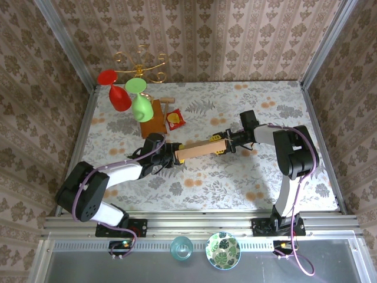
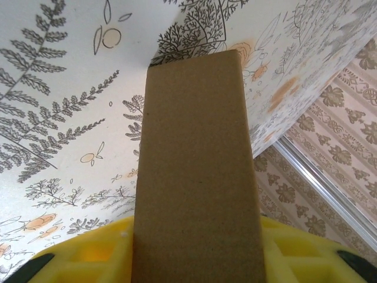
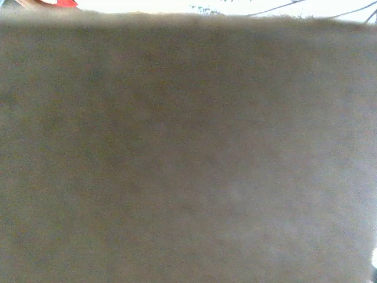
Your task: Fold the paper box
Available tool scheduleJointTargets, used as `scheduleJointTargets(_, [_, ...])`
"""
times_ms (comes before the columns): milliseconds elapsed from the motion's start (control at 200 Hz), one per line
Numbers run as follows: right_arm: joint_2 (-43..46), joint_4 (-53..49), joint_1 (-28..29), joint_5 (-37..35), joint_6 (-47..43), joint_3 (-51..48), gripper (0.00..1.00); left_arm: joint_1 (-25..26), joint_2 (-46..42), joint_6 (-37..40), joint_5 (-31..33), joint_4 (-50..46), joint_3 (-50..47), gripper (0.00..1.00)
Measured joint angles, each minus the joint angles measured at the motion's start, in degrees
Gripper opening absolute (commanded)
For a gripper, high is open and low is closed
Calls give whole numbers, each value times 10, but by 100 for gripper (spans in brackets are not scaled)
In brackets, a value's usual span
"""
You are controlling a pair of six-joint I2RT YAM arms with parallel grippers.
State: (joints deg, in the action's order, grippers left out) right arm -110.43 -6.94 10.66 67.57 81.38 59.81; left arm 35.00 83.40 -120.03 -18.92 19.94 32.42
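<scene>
Our left claw (image 1: pixel 169 154) squeezes one end of the paper box (image 1: pixel 199 149). Its yellow fingers (image 2: pixel 88 256) press on both sides of the brown card. We see the right claw (image 1: pixel 225 141) at the other end, but the card is too close to its camera, so we cannot tell if it grips or is loose. The paper box seems lifted a little over the middle of the table (image 1: pixel 247 188), between the two claws. Its long side runs left to right, with the right end a bit farther back. Both arms bend low and reach in toward each other. We think one claw must hold firm for the next fold.
</scene>
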Motion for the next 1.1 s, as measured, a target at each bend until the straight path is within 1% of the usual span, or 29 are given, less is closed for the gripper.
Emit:
scheduleJointTargets(70, [0, -6, -1, -10, -2, -2, 68, 4, -5, 0, 6, -8, 0, 31])
scheduleJointTargets(130, [0, -27, -4, -17, -23, 2, 73, 7, -17, 0, 9, -29, 0, 28])
scheduleJointTargets(180, [1, -73, -9, -35, -56, 14, 77, 7, -37, 0, 10, -61, 1, 26])
scheduleJointTargets(300, [21, -179, -28, -80, -137, 51, 79, 1, -84, 0, 9, -161, 23, 21])
scheduleJointTargets(465, [106, -275, -64, -142, -223, 67, 80, -14, -127, 1, 7, -281, 62, 18])
scheduleJointTargets(605, [164, -333, -74, -212, -301, 77, 76, -21, -132, 0, 7, -365, 75, 17])
scheduleJointTargets(645, [181, -346, -70, -237, -329, 78, 73, -21, -132, 0, 7, -392, 78, 17])
scheduleJointTargets(730, [217, -366, -56, -286, -385, 78, 67, -24, -132, 0, 4, -416, 87, 16])
scheduleJointTargets(815, [254, -376, -27, -336, -450, 79, 60, -29, -132, 0, 2, -433, 94, 16])
scheduleJointTargets(890, [288, -367, 12, -376, -508, 73, 50, -33, -131, 0, -3, -442, 97, 16])
scheduleJointTargets(1015, [351, -334, 68, -413, -593, 33, 46, -44, -128, 0, -12, -454, 103, 16])
scheduleJointTargets(1100, [374, -325, 83, -426, -644, 25, 43, -53, -127, 0, -17, -462, 104, 16])
